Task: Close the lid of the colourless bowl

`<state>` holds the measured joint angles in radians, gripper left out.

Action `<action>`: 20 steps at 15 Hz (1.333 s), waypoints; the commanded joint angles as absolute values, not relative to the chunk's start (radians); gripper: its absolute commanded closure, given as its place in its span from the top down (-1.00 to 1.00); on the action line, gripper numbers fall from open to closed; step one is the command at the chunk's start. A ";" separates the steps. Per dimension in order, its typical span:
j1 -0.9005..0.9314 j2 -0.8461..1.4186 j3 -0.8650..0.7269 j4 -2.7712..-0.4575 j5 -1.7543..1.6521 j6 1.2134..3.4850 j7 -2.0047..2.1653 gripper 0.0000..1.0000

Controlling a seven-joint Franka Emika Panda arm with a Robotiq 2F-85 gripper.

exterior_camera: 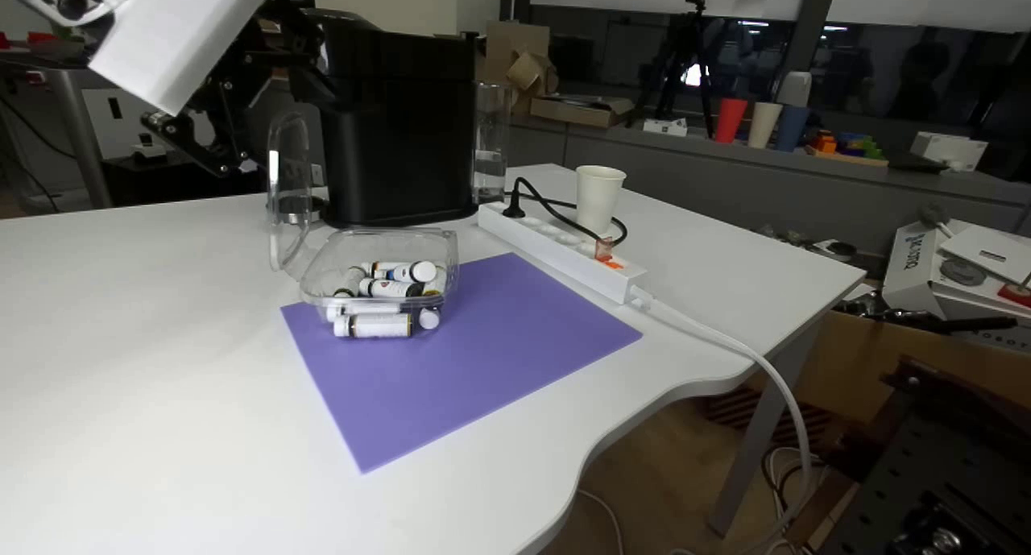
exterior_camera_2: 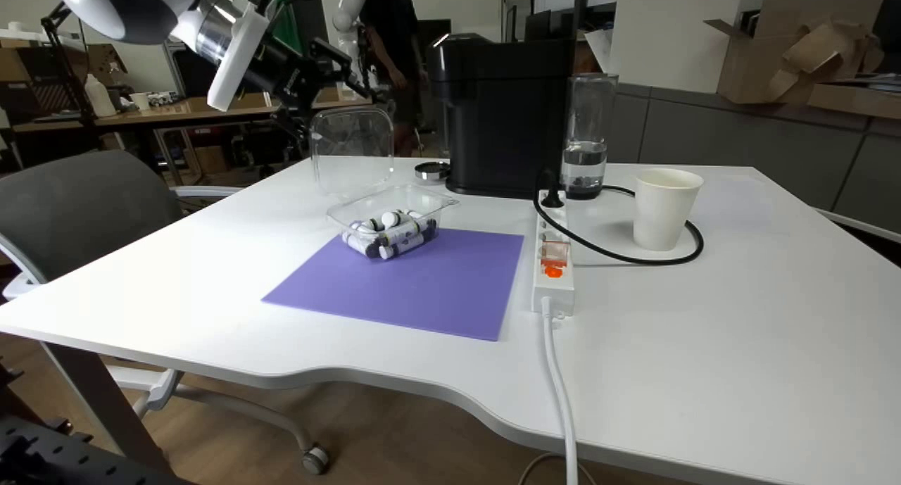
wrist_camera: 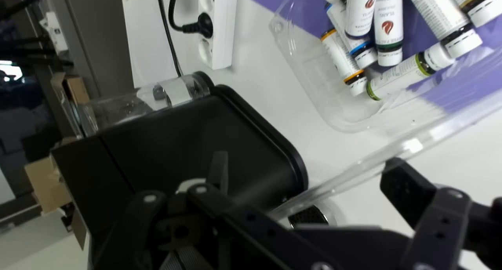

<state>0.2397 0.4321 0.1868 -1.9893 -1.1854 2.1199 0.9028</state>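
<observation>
The colourless bowl [exterior_camera: 316,271] is see-through and sits partly on the purple mat, with several small white-labelled bottles in it. It also shows in an exterior view [exterior_camera_2: 345,212] and the wrist view [wrist_camera: 311,90]. The see-through lid [exterior_camera: 288,196] stands raised, nearly upright, at the bowl's far side; it also shows in an exterior view [exterior_camera_2: 352,150]. In the wrist view the lid's edge [wrist_camera: 364,168] runs slantwise across the jaws. My gripper [wrist_camera: 308,175] is open, its fingers wide apart. In both exterior views the gripper [exterior_camera: 278,132] [exterior_camera_2: 329,108] is by the lid's top; contact cannot be told.
A black machine [exterior_camera: 403,128] with a clear water tank [exterior_camera_2: 586,136] stands behind the bowl. A small round metal thing [exterior_camera_2: 431,172] lies beside it. A white power strip [exterior_camera: 556,245] with a black cable and a white cup [exterior_camera: 598,196] stand beside the purple mat [exterior_camera: 483,354].
</observation>
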 commanded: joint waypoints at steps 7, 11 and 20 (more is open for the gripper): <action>0.153 0.291 0.126 -2.088 -0.862 2.179 0.878 1.00; 0.105 0.264 0.093 -2.134 -0.666 2.252 0.762 1.00; 0.048 0.249 -0.002 -2.198 -0.302 2.313 0.485 1.00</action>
<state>0.0634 0.2913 0.0102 -2.1565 -0.3967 2.2917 0.5779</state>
